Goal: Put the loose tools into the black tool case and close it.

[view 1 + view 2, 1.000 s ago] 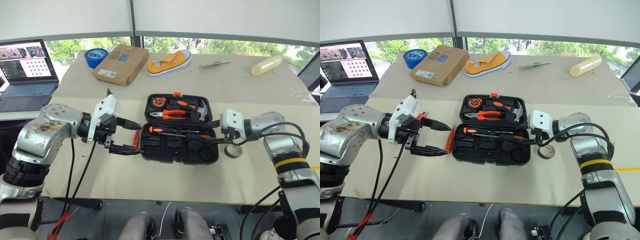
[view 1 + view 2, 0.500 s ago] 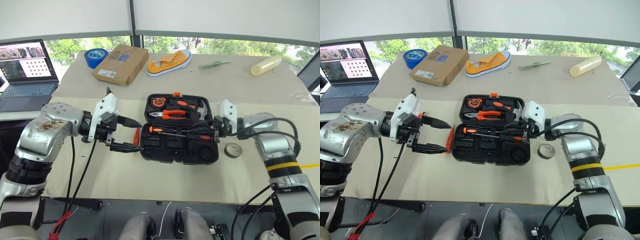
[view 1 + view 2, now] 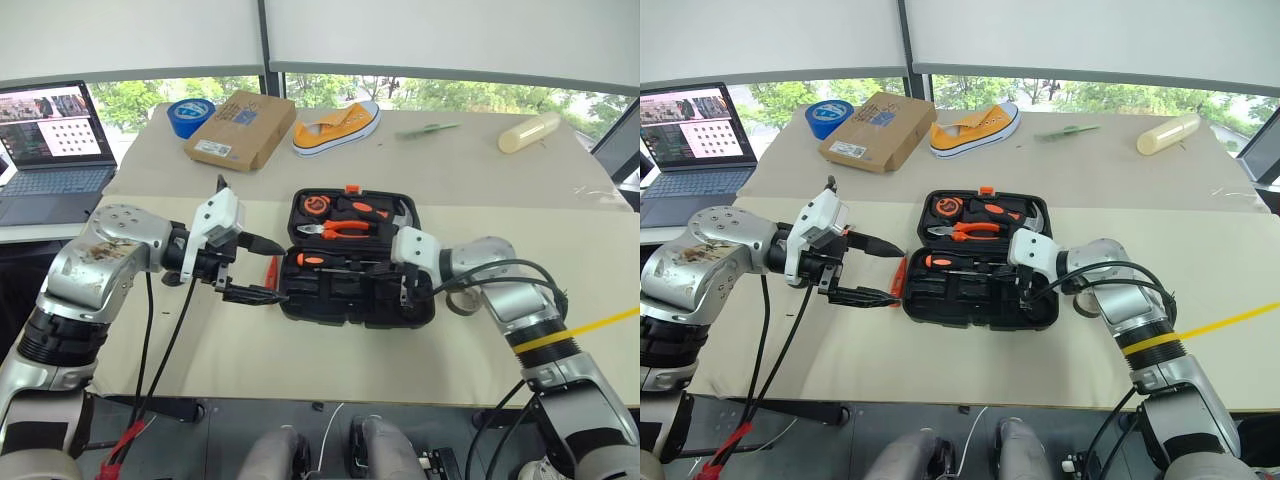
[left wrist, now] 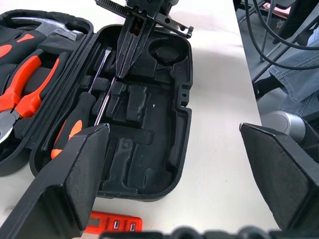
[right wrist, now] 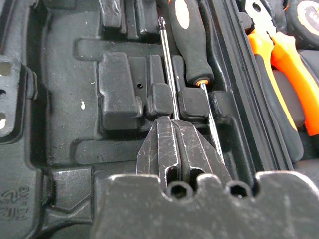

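Note:
The black tool case [image 3: 340, 300] lies open mid-table. Its lid half holds orange pliers [image 3: 345, 227], a hammer and a tape measure. An orange-and-black-handled screwdriver [image 3: 318, 261] lies in the near tray. My right gripper [image 3: 404, 292] is shut and points down into the tray's right part. Its tips [image 5: 172, 124] sit on a thin screwdriver shaft [image 5: 167, 64]; I cannot tell if they clamp it. The left gripper [image 3: 278, 272] hangs open at the case's left edge, over the orange tester pen [image 4: 112, 222] on the table. A small tape roll [image 3: 457, 303] peeks out behind my right forearm.
At the back stand a cardboard box [image 3: 240, 128], a blue tape roll [image 3: 191, 112], a yellow shoe [image 3: 338, 125] and a cream tube [image 3: 530, 130]. A laptop [image 3: 50, 140] sits far left. The table's front edge runs just below the case.
My right gripper moved left from beside the tape roll to over the case's tray and went from open to shut. The left gripper stayed open in place.

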Controlling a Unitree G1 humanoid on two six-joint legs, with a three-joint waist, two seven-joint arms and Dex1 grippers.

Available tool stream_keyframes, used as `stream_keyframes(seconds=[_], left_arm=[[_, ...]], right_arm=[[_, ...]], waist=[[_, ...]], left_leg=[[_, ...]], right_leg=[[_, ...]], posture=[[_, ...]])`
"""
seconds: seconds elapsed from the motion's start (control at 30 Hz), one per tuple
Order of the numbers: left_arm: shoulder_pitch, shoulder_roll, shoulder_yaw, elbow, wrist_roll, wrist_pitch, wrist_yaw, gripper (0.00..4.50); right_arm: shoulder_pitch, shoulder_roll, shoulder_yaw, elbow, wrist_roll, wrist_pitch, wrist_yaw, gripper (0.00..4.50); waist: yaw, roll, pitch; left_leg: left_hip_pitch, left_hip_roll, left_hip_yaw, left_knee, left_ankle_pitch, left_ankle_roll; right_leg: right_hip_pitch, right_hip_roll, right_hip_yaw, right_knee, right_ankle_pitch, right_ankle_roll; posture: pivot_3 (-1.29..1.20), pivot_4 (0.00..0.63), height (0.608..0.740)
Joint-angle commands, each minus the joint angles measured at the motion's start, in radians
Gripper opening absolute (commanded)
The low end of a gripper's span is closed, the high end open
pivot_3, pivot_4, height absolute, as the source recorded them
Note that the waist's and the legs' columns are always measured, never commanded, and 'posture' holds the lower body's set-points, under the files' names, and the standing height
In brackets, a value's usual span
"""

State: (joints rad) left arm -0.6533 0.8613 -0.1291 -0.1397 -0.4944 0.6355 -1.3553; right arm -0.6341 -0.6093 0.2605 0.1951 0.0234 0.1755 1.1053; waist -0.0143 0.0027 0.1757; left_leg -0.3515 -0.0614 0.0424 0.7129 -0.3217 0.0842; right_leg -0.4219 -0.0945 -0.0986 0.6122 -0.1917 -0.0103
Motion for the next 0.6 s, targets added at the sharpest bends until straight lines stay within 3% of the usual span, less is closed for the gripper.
stream_keyframes(seconds=[0.03,0.27,0.5,0.6], left_arm=[[0.008,0.009,0.027,-0.012,0.001,-0.019,0.006,4.5],[0.075,0.01,0.104,-0.051,0.006,0.053,0.168,4.5],[0.373,0.142,0.361,-0.158,0.008,0.237,0.339,4.5],[0.491,0.186,0.459,-0.196,0.01,0.301,0.38,4.5]], right_arm=[[0.017,0.0,-0.061,-0.076,0.084,0.085,0.014,0.01],[-0.017,-0.059,-0.23,-0.282,0.315,0.338,0.031,0.01],[0.049,-0.191,-0.369,-0.434,0.485,0.45,0.09,1.99],[0.081,-0.231,-0.412,-0.476,0.547,0.475,0.109,3.15]], waist=[[0.001,0.0,0.0],[0.001,0.0,0.001],[0.0,0.0,0.001],[0.002,0.0,0.001]], left_leg=[[0.0,0.0,0.0,0.0,0.0,0.0],[-0.002,0.0,0.0,0.0,0.003,0.006],[-0.002,0.001,-0.001,-0.003,0.003,0.005],[-0.002,0.001,-0.001,-0.004,0.001,0.003]], right_leg=[[0.0,0.0,0.0,0.0,0.0,0.0],[-0.002,0.0,0.0,-0.001,0.0,0.0],[-0.003,0.0,0.0,-0.001,0.0,0.0],[-0.003,0.0,0.0,-0.001,0.0,0.0]], posture=[[0.0,0.15,0.731],[0.0,0.15,0.731],[0.0,0.15,0.731],[0.0,0.15,0.731]])
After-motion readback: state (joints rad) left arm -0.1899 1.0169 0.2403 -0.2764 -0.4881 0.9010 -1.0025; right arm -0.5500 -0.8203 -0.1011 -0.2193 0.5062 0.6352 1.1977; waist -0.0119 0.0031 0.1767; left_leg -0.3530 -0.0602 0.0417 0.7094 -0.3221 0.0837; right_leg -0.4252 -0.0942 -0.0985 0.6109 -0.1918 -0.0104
